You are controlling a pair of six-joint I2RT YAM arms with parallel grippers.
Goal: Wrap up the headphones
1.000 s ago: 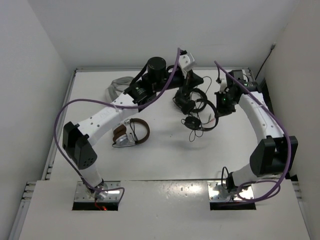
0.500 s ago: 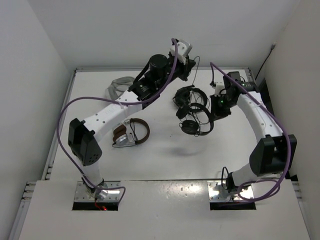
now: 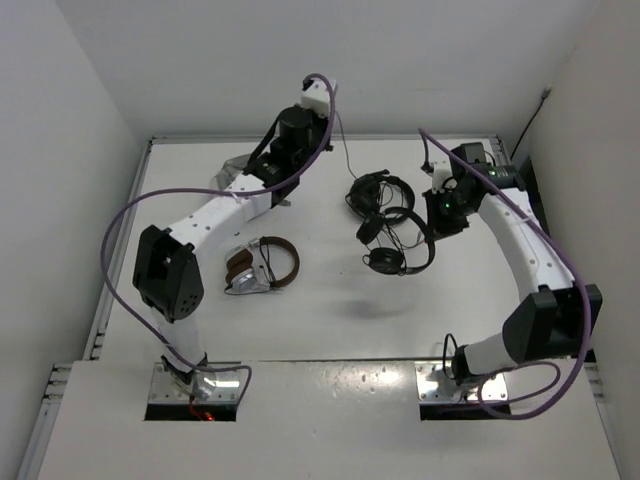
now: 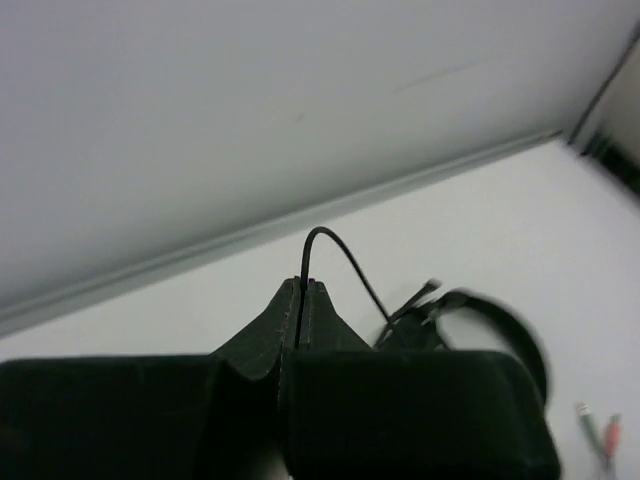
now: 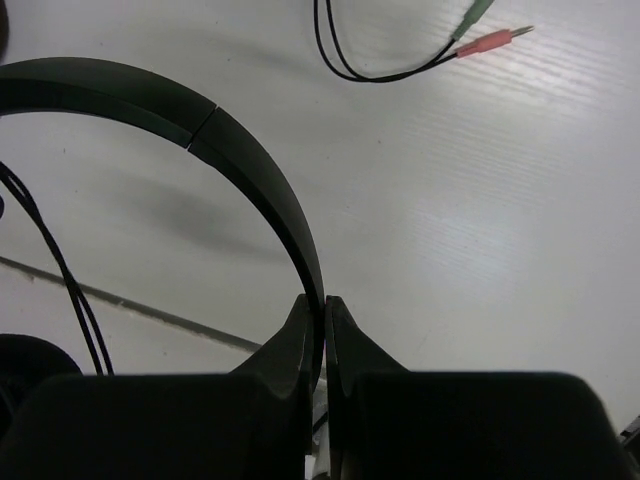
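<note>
Here we see the right gripper (image 5: 322,305) shut tight on the thin headband (image 5: 250,150) of the headphones (image 3: 383,261). They hang well above the table (image 3: 330,320), right of centre, their shadow below them. Our left gripper (image 4: 302,290) is raised near the back wall, its fingers pinched on a thin black cable (image 4: 340,250) that runs down toward the bulkier black headphones (image 3: 372,190) lying just behind. We cannot tell where that cable ends. The brown-and-silver headphones (image 3: 262,265) lie well apart to the left, and pink and green plugs (image 5: 490,38) rest on the table.
</note>
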